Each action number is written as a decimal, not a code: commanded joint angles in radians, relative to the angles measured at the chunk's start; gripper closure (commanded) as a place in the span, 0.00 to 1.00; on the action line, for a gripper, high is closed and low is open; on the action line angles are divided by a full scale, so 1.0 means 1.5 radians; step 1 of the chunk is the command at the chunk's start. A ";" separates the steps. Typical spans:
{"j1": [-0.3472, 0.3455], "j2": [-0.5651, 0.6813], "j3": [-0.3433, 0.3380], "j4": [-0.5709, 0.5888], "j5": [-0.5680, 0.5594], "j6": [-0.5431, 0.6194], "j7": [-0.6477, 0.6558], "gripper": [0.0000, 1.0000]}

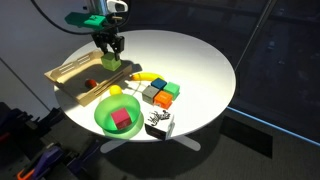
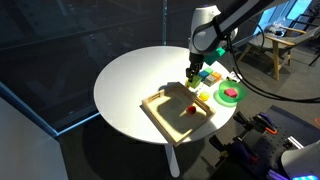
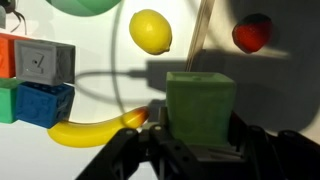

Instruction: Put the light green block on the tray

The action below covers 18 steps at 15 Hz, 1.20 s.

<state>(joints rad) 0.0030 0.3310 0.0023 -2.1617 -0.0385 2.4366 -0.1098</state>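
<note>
Round white table point(image 1: 205, 60), brightly lit from above, on a single pedestal in a dim room. Dark floor all around, with a dark glass partition point(image 2: 60, 60) on the far side in an exterior view and pale wooden furniture point(image 2: 275, 45) in the upper corner there. Black cables trailing down from the arm.

Gripper point(image 1: 110, 50) hanging low over the table, just at the far end of the tray point(image 1: 70, 72). Closed firmly on the light green block point(image 3: 200, 105), with one dark finger point(image 3: 160, 140) pressed to each side, plain in the wrist view. Block upright, held close by the tray's thin wooden rim. Cannot tell whether over the tray or still outside it, but clear of the surface.

In the tray, a small red fruit point(image 3: 252, 33). Outside the rim, on the white top, a lemon point(image 3: 151, 31) and a banana point(image 3: 90, 128). Beside the banana, a cluster of cubes, among them blue point(image 3: 42, 103) and grey point(image 3: 45, 62).

Near the table's edge, a big green bowl point(image 1: 100, 108) with something red inside.
</note>
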 commanded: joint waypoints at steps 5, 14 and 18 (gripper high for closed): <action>0.021 -0.057 0.000 -0.070 -0.054 0.033 0.008 0.69; 0.017 -0.042 0.005 -0.058 -0.038 0.025 0.002 0.44; 0.018 -0.039 0.007 -0.053 -0.037 0.023 0.000 0.69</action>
<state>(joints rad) 0.0356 0.2687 0.0030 -2.2501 -0.0927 2.4769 -0.1095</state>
